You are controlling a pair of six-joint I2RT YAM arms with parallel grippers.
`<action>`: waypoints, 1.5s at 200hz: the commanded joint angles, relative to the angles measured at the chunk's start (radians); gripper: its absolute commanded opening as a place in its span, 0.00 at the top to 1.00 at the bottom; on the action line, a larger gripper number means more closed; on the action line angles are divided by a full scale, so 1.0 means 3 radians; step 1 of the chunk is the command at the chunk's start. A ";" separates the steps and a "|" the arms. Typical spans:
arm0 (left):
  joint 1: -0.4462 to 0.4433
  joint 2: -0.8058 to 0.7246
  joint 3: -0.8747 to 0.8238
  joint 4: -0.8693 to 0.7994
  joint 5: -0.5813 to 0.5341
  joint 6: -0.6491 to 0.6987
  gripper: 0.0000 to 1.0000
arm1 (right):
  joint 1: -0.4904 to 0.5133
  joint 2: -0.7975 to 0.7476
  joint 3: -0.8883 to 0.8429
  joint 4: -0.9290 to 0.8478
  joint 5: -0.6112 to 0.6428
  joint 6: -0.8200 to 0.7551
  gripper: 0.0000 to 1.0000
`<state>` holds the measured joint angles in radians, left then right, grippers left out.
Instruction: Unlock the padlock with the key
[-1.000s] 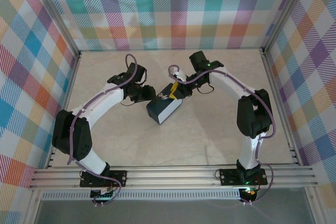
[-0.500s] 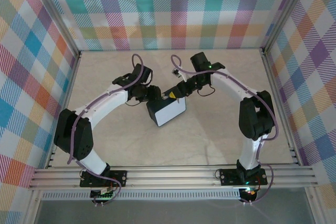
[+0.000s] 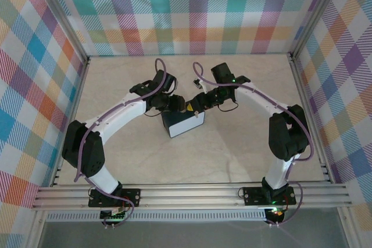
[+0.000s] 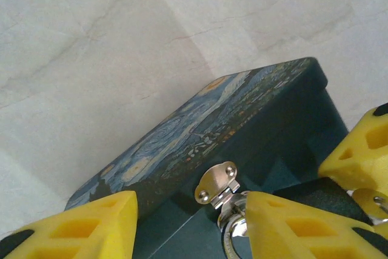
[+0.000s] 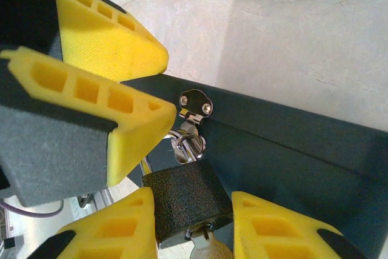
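One dark blue painted box (image 4: 212, 113) sits on the tabletop (image 4: 91, 40), with one silver hasp (image 4: 216, 186) on its front. One padlock (image 5: 188, 201) hangs from that hasp by its shackle, its black body clamped between the right fingers (image 5: 273, 225). The left fingers (image 4: 91, 228) stand apart, straddling the hasp and crowding the padlock. Four yellow fingers counted.
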<state>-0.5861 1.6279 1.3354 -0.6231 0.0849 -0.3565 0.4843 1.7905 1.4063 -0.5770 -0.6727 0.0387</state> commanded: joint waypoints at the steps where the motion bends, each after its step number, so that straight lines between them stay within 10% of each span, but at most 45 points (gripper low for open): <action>1: -0.0076 -0.0119 -0.0082 -0.0203 -0.0022 0.0029 0.51 | 0.0009 -0.0082 0.0094 0.0107 0.0070 0.0217 0.77; 131: -0.0158 -0.0299 -0.0563 0.0042 -0.0046 -0.0088 0.53 | 0.0048 -0.0237 -0.0195 0.0446 0.0513 0.1220 0.75; 300: -0.0113 -0.0189 -0.0118 -0.0027 -0.0244 -0.0122 0.48 | 0.0088 -0.0740 -0.0368 0.0237 0.0582 0.0386 0.44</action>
<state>-0.6205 1.5646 1.2385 -0.5835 0.0322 -0.3965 0.5053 1.6279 1.2839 -0.5007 -0.5064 0.2749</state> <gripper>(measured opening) 0.511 0.542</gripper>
